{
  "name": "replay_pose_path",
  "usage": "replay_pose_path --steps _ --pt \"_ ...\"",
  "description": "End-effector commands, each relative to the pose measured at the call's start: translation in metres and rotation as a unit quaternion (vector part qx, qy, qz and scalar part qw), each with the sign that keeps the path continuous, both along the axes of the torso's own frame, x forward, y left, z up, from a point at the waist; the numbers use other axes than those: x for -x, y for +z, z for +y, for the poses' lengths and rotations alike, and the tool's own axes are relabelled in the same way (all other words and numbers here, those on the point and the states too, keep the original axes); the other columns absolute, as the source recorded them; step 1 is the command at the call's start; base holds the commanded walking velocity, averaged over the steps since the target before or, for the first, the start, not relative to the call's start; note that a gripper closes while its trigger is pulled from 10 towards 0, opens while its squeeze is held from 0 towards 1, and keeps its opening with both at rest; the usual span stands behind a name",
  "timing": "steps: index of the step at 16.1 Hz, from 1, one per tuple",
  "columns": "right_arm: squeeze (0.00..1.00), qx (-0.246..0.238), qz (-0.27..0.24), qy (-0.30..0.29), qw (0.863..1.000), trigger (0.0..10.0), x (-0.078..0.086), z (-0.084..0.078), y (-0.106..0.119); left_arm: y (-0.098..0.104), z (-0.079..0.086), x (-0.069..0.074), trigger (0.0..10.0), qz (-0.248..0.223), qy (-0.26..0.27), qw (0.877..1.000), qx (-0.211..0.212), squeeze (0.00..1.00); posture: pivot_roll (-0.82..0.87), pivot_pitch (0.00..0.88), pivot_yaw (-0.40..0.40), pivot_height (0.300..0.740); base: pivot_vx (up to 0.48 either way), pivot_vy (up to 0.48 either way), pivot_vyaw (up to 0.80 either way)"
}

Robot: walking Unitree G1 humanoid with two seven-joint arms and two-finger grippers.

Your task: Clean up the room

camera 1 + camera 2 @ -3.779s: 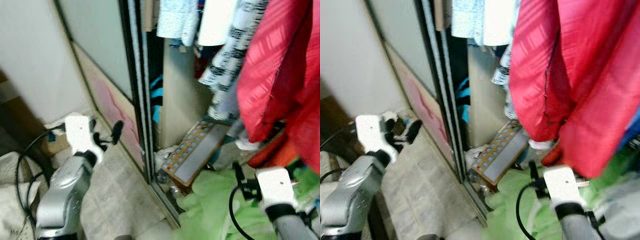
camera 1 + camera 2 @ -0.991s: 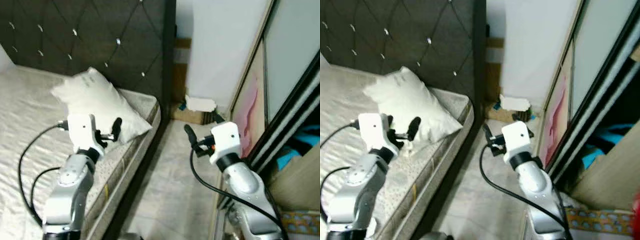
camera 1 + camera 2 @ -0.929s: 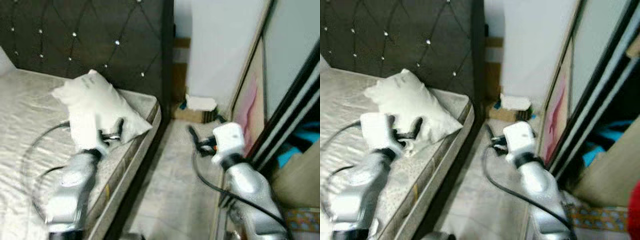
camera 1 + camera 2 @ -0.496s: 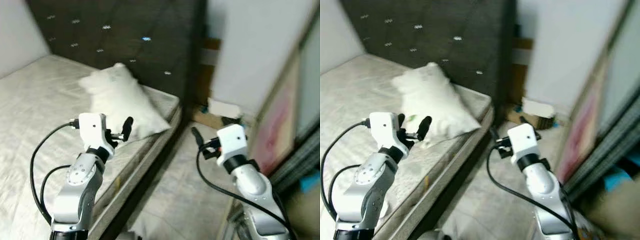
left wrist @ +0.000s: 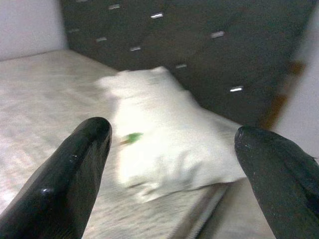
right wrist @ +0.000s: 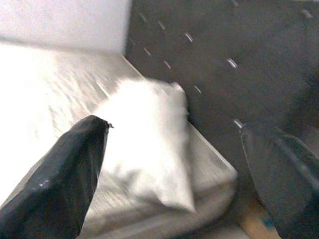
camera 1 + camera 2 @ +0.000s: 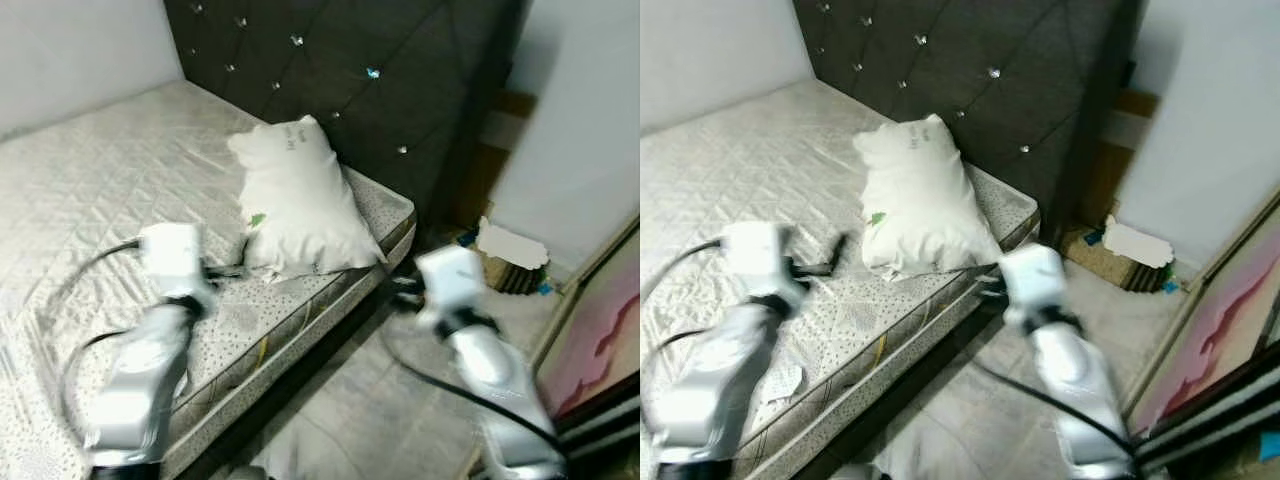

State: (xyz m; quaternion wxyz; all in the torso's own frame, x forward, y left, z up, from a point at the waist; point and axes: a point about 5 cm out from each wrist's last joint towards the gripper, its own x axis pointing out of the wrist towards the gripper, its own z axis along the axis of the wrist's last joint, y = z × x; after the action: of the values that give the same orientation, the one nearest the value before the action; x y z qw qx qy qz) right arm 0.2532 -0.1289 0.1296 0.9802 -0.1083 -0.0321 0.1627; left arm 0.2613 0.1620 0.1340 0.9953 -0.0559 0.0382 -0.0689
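Observation:
A white pillow (image 7: 300, 200) leans against the dark tufted headboard (image 7: 350, 60) at the corner of a grey mattress (image 7: 90, 190). A small green scrap (image 7: 257, 219) sits on the pillow's near edge. My left gripper (image 7: 226, 270) hovers over the mattress just short of the pillow, blurred; in its wrist view the left gripper (image 5: 172, 134) stands open, nothing between its fingers. My right gripper (image 7: 402, 291) hangs beside the bed's corner over the floor; the right wrist view shows that gripper (image 6: 174, 129) open and empty, facing the pillow.
A box with white paper (image 7: 512, 246) lies on the floor by the wall. The wardrobe's sliding door (image 7: 600, 340) stands at the right. A grey tiled floor strip (image 7: 400, 430) runs between bed and wardrobe. A white scrap (image 7: 782, 384) lies on the mattress.
The camera has swung left from the open wardrobe to the bed, so more mattress is in view. Both arms stay raised in front, both grippers open.

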Motion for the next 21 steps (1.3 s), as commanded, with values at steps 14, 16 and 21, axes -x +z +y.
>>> replay_pose_path --steps 14,16,21 --pt "0.00 -0.012 0.001 0.003 1.000 10.0 -0.0007 -0.0075 -0.0002 0.0065 -0.0110 0.0011 10.0 -0.020 -0.033 0.999 0.016 0.00 0.04 0.000 -0.007 0.740 0.236 0.000 0.16" --pt "0.00 -0.007 0.001 0.000 1.000 10.0 -0.0016 -0.0073 -0.0010 0.0065 -0.0107 0.0009 10.0 -0.019 -0.030 0.999 0.017 0.00 0.04 0.000 -0.010 0.740 0.388 0.000 0.00" --pt "0.00 0.003 -0.007 0.004 1.000 10.0 -0.0018 -0.0064 -0.0003 0.0071 -0.0150 -0.0003 10.0 -0.019 -0.017 0.999 0.030 0.00 0.04 0.000 -0.006 0.740 0.000 0.000 0.23"
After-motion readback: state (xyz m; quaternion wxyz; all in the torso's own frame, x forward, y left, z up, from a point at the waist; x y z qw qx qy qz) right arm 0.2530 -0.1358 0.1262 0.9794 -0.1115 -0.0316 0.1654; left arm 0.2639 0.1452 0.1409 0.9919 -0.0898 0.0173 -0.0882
